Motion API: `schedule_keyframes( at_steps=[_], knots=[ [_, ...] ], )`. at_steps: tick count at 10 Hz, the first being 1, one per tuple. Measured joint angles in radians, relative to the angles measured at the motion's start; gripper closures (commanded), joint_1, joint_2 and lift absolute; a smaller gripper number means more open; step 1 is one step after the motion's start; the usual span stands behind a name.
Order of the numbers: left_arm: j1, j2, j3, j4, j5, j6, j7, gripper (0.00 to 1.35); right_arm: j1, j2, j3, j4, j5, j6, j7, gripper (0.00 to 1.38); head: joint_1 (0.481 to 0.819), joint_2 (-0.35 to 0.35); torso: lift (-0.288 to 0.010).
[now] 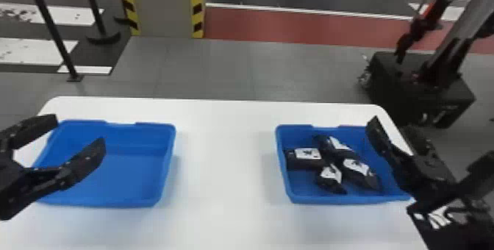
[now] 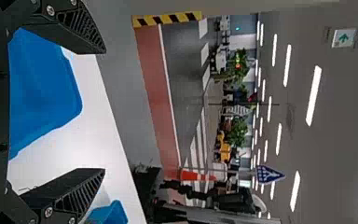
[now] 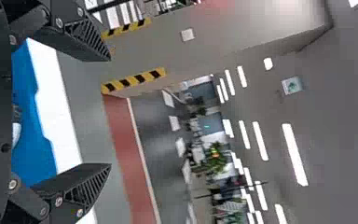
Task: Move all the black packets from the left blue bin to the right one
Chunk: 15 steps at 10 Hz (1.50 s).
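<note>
Left claw (image 1: 79,131): fingers spread wide, open gap between the tips. Head view has it across the left part of the left bin (image 1: 114,172): one tip by the far left corner, the other in front of the bin's interior. It's held above the bin; can't tell how high. The bin runs out to the claw's right, blue floor showing. In the left wrist view, blue plastic and white table sit between the fingers, with a corner of the other bin beside one of them.

Table (image 1: 226,164): white, under both bins, broad stretch between the claws. Beyond the left claw, on the floor: two black posts (image 1: 55,28), then a pillar (image 1: 165,3) with yellow-black edges. Red floor strip (image 1: 312,28) past that.

Right bin (image 1: 342,198): well apart from the left claw, mostly to the left of the right claw. Four black packets (image 1: 303,161) with white labels lie in it, bunched together left of the right claw: one near the bin's left wall, one toward the far side, one toward the near side, one slanting nearest the claw.

Right claw (image 1: 432,139): also spread wide. One finger crosses the bin's right side, the other is off to the right. Black wheeled base (image 1: 419,87) on the floor beyond it.
</note>
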Motion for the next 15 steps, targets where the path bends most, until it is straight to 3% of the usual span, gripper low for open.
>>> schedule_keyframes(
  at_steps=[2,5,8,11,15],
  knots=[
    [0.085,-0.023,0.023,-0.015,-0.012,-0.122,0.074,0.13,0.11,0.025,0.032,-0.106,0.139,-0.098,0.001,0.18,0.695,-0.046,-0.11],
    [0.135,-0.026,0.032,0.046,-0.072,-0.31,0.106,0.13,0.238,0.027,0.087,-0.142,0.204,-0.221,0.0,0.18,0.695,0.018,-0.11],
    [0.134,-0.03,0.006,0.32,-0.013,-0.704,0.119,0.13,0.345,0.027,0.093,-0.169,0.284,-0.263,-0.032,0.18,0.695,0.031,-0.11],
    [0.162,-0.041,-0.034,0.355,-0.009,-0.772,0.156,0.13,0.415,0.027,0.107,-0.185,0.304,-0.265,-0.057,0.18,0.695,0.017,-0.11],
    [0.16,-0.02,-0.088,0.356,0.033,-0.783,0.199,0.13,0.438,0.027,0.117,-0.213,0.302,-0.265,-0.057,0.18,0.695,0.005,-0.11]
  ],
)
